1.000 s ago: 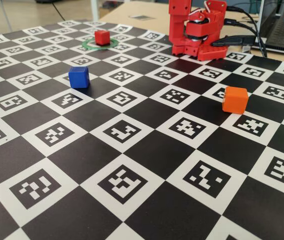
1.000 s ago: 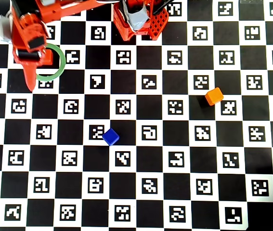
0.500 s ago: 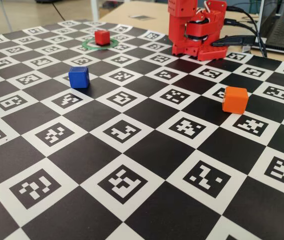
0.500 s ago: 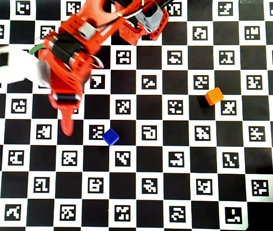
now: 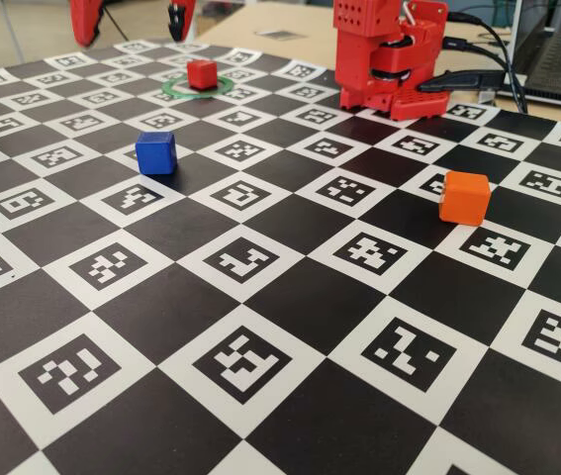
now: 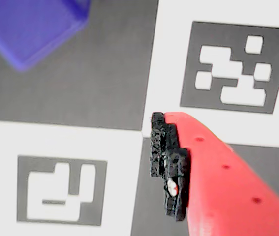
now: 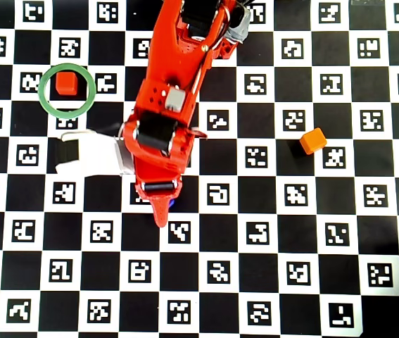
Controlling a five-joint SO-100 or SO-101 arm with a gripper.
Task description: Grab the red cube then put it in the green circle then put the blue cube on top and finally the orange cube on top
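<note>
One red cube in green circle; gripper moved over blue cube.

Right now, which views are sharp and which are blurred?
Fixed view: sharp on the near board, the blue cube crisp. Wrist view: blue cube soft, out of focus; finger sharper. Overhead view: sharp, slight blur on the arm.

Swung away from the green circle, uncovering the red cube inside it; gripper now above the blue cube, hiding most of it in overhead view
</note>
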